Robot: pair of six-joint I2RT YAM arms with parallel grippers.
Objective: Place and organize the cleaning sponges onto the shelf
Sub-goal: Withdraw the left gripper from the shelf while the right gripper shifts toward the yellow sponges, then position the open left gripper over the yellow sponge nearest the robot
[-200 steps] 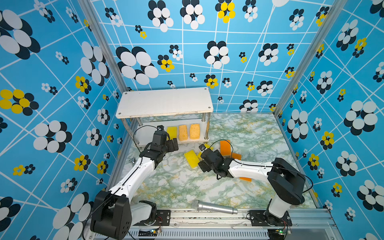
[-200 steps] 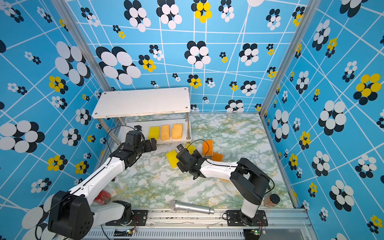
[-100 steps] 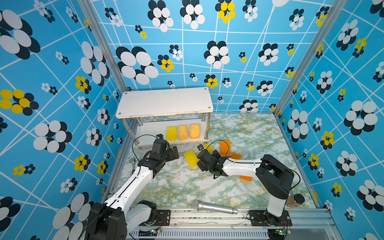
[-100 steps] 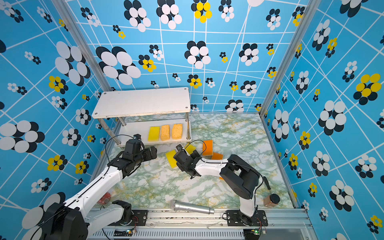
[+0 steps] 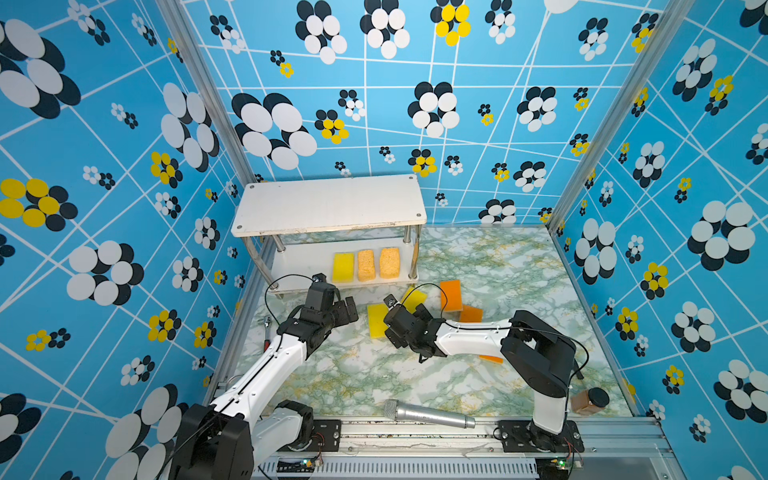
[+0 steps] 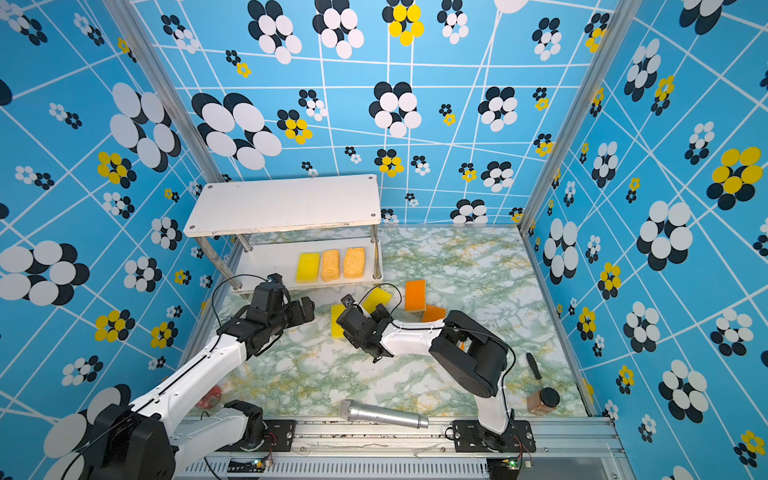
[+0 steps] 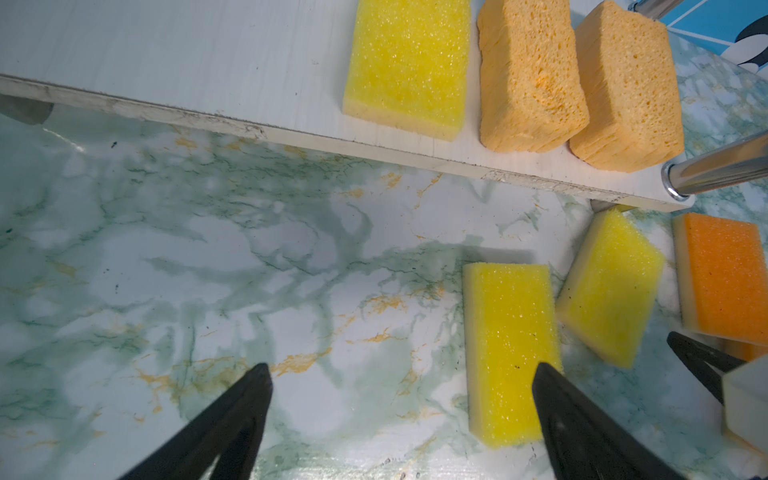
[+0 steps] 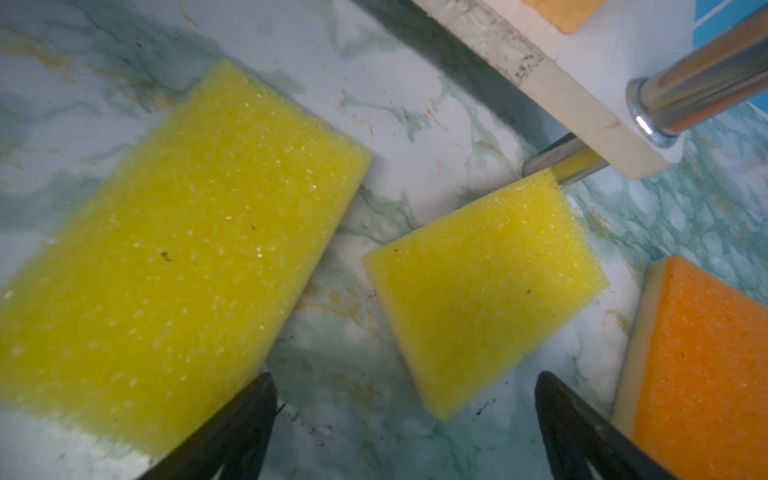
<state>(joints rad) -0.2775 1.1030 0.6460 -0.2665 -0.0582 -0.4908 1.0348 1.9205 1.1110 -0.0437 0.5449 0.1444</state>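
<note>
Now converged, left end effector (image 7: 401, 370) and right end effector (image 8: 403, 376), both open and empty, risk colliding over the yellow sponge (image 7: 509, 332).

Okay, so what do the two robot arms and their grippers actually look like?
The left arm and right arm have smooth white links with chunky black joint housings and black wrists. A thin black cable loops off each wrist. The left gripper and right gripper have tapering, pointed black fingers. No markings are legible.
</note>
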